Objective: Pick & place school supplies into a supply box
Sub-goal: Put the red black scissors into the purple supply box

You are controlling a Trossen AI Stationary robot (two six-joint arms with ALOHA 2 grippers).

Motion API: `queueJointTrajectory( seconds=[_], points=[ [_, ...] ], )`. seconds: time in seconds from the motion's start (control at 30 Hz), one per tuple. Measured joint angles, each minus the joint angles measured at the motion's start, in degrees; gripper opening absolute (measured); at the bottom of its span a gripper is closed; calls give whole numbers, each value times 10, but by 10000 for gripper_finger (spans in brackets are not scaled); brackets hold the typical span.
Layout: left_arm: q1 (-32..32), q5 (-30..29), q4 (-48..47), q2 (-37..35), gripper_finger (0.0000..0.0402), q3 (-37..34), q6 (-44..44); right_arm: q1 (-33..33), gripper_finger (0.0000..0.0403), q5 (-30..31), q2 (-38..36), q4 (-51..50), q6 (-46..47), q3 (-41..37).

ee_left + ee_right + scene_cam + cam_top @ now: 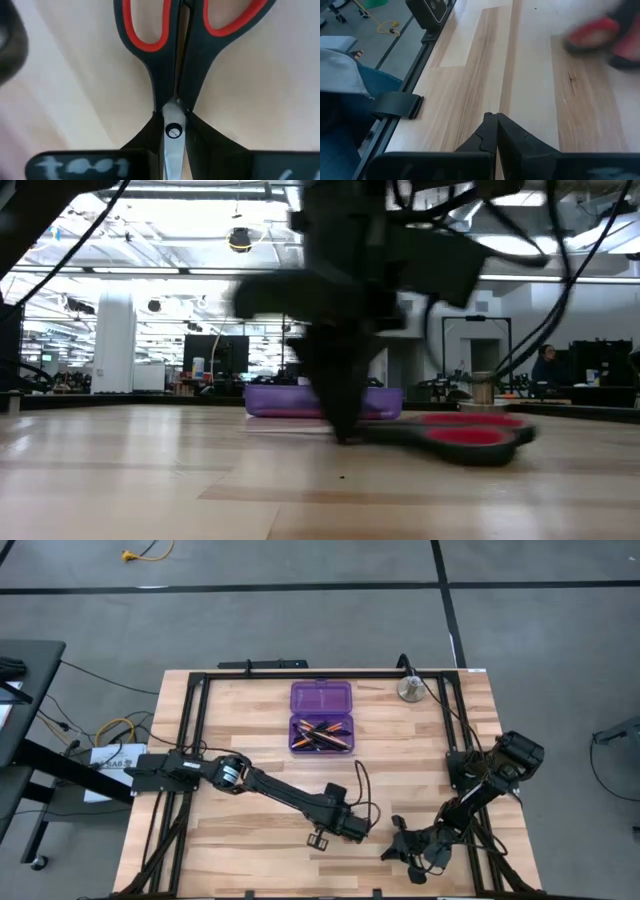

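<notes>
No readable brand or label anywhere; the white scrawl on the left gripper's housing in the left wrist view can't be made out.

Left arm reaches diagonally across the table (250,840) toward the near edge, wrist pitched down, left gripper (173,132) at the scissors (172,60). Fingers (145,140) pinch in from both sides at the pivot screw, jaws closed on the blades just past the handles. Low view: gripper tip down at the tabletop, scissors lying flat with the red-lined handles sticking out to one side.

Right arm folded low at the near right corner, right gripper (496,131) just over bare wood, jaws shut, holding nothing. Scissors' red handles show blurred at the far edge of its wrist view.

Count: 1 pair of scissors, near front-centre, well apart from the box. 1 purple box (321,717) at mid-back of the table, lid flat open, several orange pencils (322,734) and black pens inside the lower half; exact no. can't be told. 1 round silver disc (410,690) near the back right.

A person in jeans (340,95) sits beside the table frame.
</notes>
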Motion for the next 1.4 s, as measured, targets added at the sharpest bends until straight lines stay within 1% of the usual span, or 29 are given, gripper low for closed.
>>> queueJointTrajectory(
  seconds=[0.1,0.17,0.23,0.4,0.53,0.67,0.8,0.9,1.0,1.07,1.17,1.3,1.4],
  points=[
    [-2,-47,-6,4,31,38,0,0,1,0,0,0,0,0],
    [-2,-61,-28,1,31,64,-2,0,1,0,0,0,0,0],
    [-6,-63,-39,0,31,84,-9,0,1,0,0,1,0,0],
    [-6,-76,-67,-6,30,84,-14,0,1,0,0,4,0,0],
    [2,-114,-98,-9,30,86,-13,0,1,-1,0,4,1,0],
    [28,-127,-132,-26,30,85,-5,0,1,-1,0,4,1,0],
    [74,-162,-163,-58,30,86,13,0,1,-1,0,4,1,0],
    [119,-164,-164,-81,30,86,32,0,1,-2,0,4,1,0],
    [170,-161,-163,-90,30,87,72,0,1,-2,0,4,1,0],
    [203,-135,-156,-87,31,84,101,0,1,-2,0,4,1,0],
    [246,-102,-111,-86,30,56,128,1,1,-2,0,4,1,0],
    [279,-83,-82,-84,30,21,143,1,1,-2,0,4,1,0],
    [288,-81,-79,-84,33,18,147,1,1,-2,0,4,1,0]
  ],
)
